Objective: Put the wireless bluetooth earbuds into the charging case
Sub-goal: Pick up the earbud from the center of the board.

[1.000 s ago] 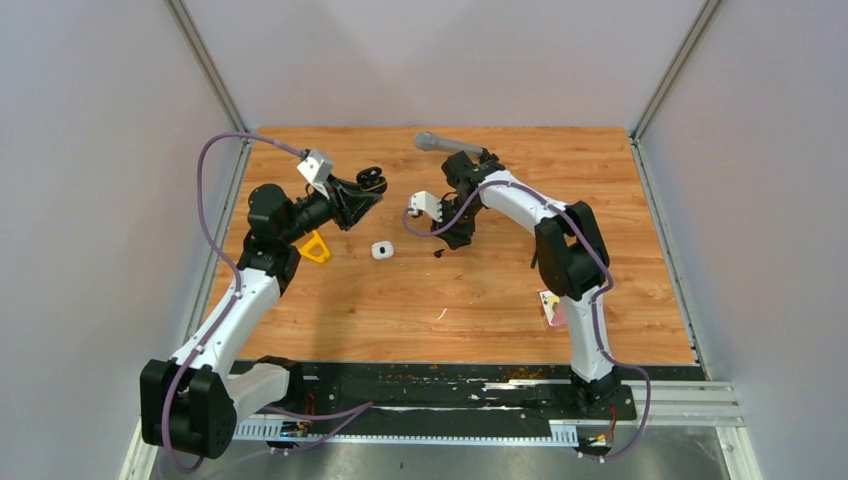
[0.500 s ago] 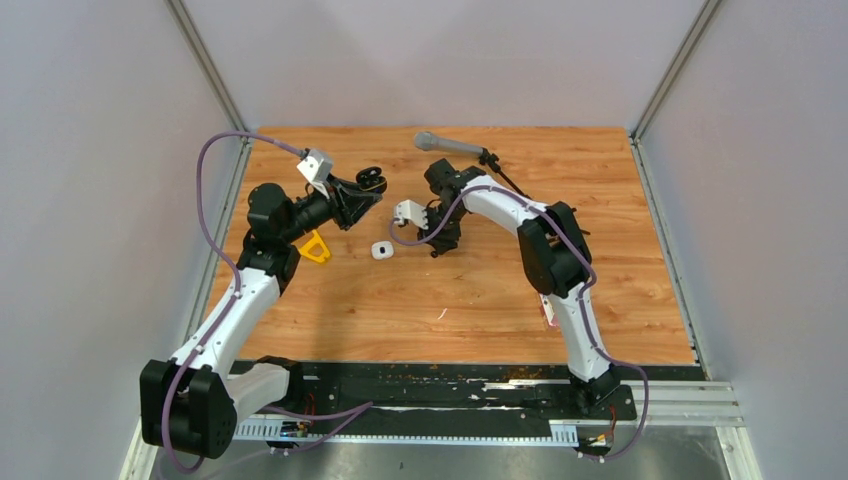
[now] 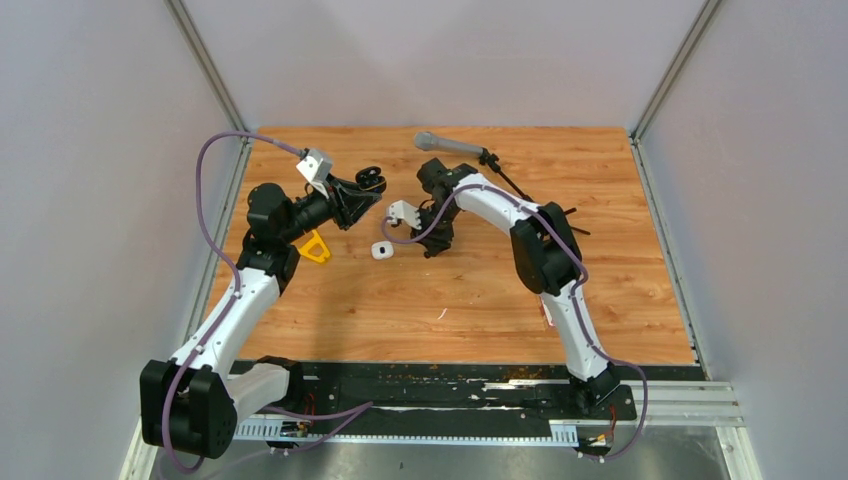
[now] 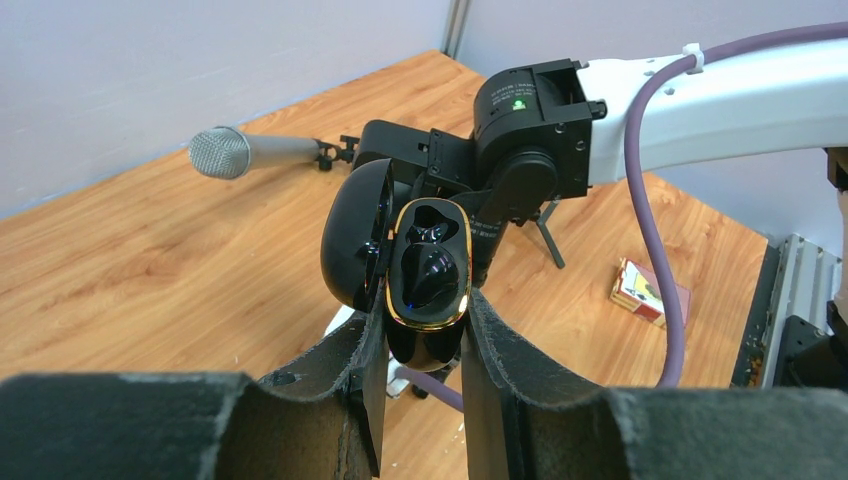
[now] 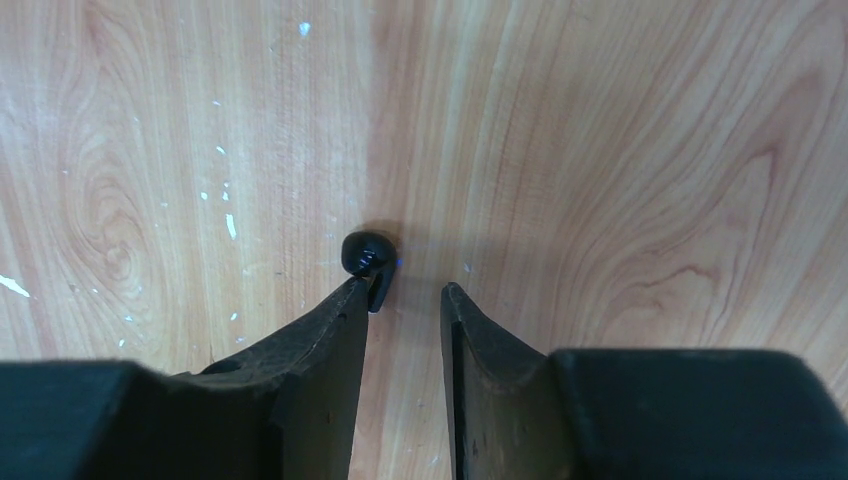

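Wooden table (image 3: 480,300); wrist views show left end effector (image 4: 422,306) clamping case (image 4: 428,265), right end effector (image 5: 405,290) parted beside black earbud (image 5: 366,255).

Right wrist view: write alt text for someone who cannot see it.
A small black earbud lies on the wooden table at the tip of one finger of the open right gripper, outside the gap between the fingers. Whether the finger touches it is unclear.

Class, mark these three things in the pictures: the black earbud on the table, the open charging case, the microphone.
black earbud (image 5: 362,252): right wrist view, rounded body.
charging case (image 4: 352,240): left wrist view, open lid.
microphone (image 4: 221,153): left wrist view, mesh head.
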`<action>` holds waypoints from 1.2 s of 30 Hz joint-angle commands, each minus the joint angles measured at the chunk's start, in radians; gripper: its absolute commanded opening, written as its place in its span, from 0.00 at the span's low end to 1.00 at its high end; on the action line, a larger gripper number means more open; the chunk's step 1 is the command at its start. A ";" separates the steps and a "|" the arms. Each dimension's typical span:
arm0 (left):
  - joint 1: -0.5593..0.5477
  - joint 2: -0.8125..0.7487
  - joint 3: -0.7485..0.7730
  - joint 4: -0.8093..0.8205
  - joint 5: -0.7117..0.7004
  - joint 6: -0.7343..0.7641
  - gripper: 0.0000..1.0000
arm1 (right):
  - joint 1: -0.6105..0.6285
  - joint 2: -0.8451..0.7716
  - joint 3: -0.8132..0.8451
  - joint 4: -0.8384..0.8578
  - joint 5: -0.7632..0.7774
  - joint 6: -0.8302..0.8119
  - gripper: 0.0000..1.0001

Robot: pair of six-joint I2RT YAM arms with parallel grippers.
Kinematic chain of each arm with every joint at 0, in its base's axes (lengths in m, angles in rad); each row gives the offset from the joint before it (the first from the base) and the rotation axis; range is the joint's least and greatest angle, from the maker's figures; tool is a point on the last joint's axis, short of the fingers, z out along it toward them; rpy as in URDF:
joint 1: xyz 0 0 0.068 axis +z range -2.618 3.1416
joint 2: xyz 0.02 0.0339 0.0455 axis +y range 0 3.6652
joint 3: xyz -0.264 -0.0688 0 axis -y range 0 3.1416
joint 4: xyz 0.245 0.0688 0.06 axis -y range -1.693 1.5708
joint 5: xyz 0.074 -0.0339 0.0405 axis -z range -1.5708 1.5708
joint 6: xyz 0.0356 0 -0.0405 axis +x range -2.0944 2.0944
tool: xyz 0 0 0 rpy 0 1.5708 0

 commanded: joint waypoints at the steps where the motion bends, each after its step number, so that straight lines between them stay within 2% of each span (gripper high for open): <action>1: 0.006 -0.016 0.033 0.023 -0.001 -0.003 0.00 | 0.045 0.038 0.046 -0.073 -0.051 -0.023 0.34; 8: 0.006 -0.013 0.031 0.028 -0.001 -0.007 0.00 | 0.078 0.057 0.075 -0.046 -0.052 0.022 0.33; 18: 0.006 -0.013 0.028 0.019 -0.001 -0.002 0.00 | 0.061 0.094 0.137 -0.071 -0.046 0.032 0.31; 25: 0.006 -0.010 0.037 0.009 0.002 0.001 0.00 | 0.034 0.043 0.174 -0.114 -0.125 0.018 0.33; 29: 0.006 -0.006 0.031 0.020 0.001 -0.005 0.00 | 0.017 0.003 0.156 -0.089 -0.116 0.039 0.34; 36: 0.006 -0.010 0.035 0.017 0.002 -0.009 0.00 | 0.004 0.041 0.184 -0.044 -0.072 0.080 0.31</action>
